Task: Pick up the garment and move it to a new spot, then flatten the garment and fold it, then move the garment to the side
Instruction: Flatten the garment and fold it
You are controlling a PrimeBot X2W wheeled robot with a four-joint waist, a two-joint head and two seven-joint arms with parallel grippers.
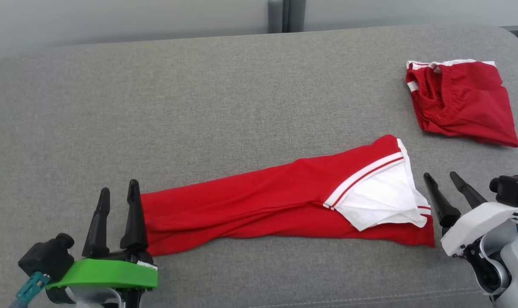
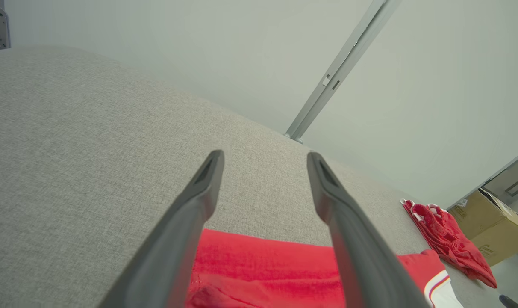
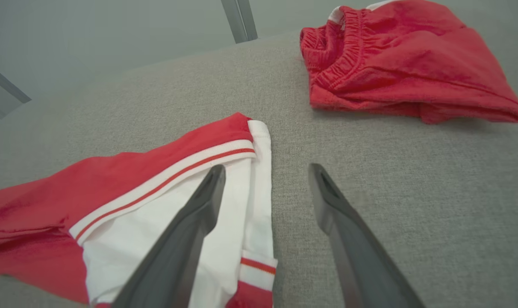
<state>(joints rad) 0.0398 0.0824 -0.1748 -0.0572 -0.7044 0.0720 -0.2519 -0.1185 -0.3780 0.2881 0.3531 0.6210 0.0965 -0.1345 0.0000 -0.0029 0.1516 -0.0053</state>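
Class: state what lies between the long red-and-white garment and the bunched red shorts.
Nothing: bare grey fabric surface separates the long garment from the red shorts, as the head and right wrist views show.

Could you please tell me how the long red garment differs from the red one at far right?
The long garment lies stretched in a narrow strip, white panel showing; the far garment is a compact bunched bundle. The long garment lies between the left gripper and right gripper; the far garment lies apart. Both are red with white trim.
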